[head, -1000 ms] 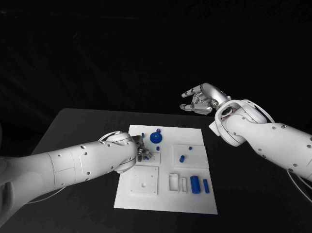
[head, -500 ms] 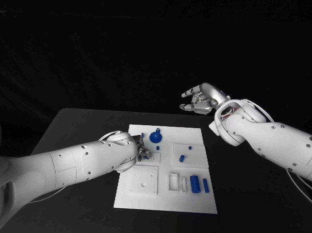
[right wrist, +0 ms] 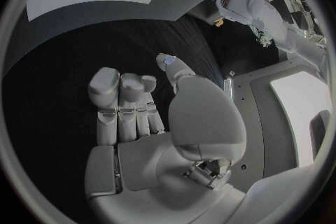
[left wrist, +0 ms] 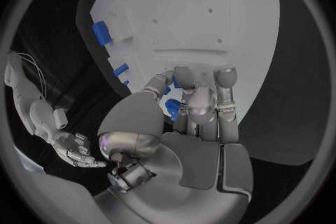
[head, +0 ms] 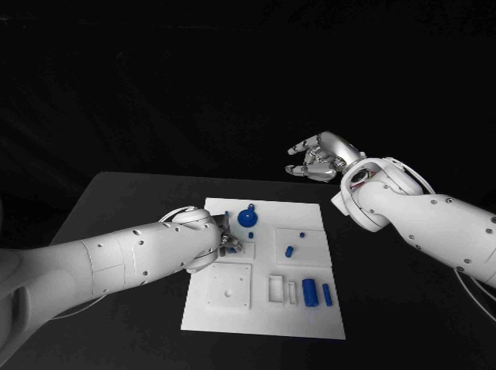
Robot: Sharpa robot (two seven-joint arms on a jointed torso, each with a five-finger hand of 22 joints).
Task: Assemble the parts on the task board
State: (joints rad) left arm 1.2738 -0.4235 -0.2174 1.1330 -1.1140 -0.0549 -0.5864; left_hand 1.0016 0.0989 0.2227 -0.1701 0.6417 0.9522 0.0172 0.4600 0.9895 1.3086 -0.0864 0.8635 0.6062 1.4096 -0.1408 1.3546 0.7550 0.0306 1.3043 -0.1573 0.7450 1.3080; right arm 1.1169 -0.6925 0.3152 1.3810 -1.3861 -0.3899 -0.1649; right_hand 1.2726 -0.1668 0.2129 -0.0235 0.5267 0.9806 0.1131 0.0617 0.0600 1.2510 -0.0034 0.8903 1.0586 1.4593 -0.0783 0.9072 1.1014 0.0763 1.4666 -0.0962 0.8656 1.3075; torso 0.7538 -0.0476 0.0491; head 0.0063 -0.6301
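Left wrist view: my left hand (left wrist: 183, 123) bends its fingers (left wrist: 201, 105) together with the thumb, pinching a small blue part (left wrist: 172, 107) between them, just above the white task board (left wrist: 210, 17). Head view: this same hand sits low over the board's left side, near its far half, beside a square recess; a bit of the part it pinches shows there at the fingertips. Right wrist view: my right hand (right wrist: 150, 123) holds nothing; its fingers (right wrist: 120, 98) lie side by side, slightly curled, the thumb standing apart from them. Head view: the right hand (head: 320, 157) is raised beyond the far right corner of the board, well apart from it, palm turned toward the board.

On the board, head view: a round blue part with a knob (head: 248, 217) stands near the far edge, just beside my left hand. A short blue peg (head: 289, 251) lies near the middle, with a smaller blue piece (head: 302, 232) beyond it. Two blue cylinders (head: 310, 292) lie side by side near the right near corner, next to two narrow white slots (head: 277, 289). A square white plate (head: 229, 287) occupies the left near portion. The board rests on the black table (head: 136, 200).
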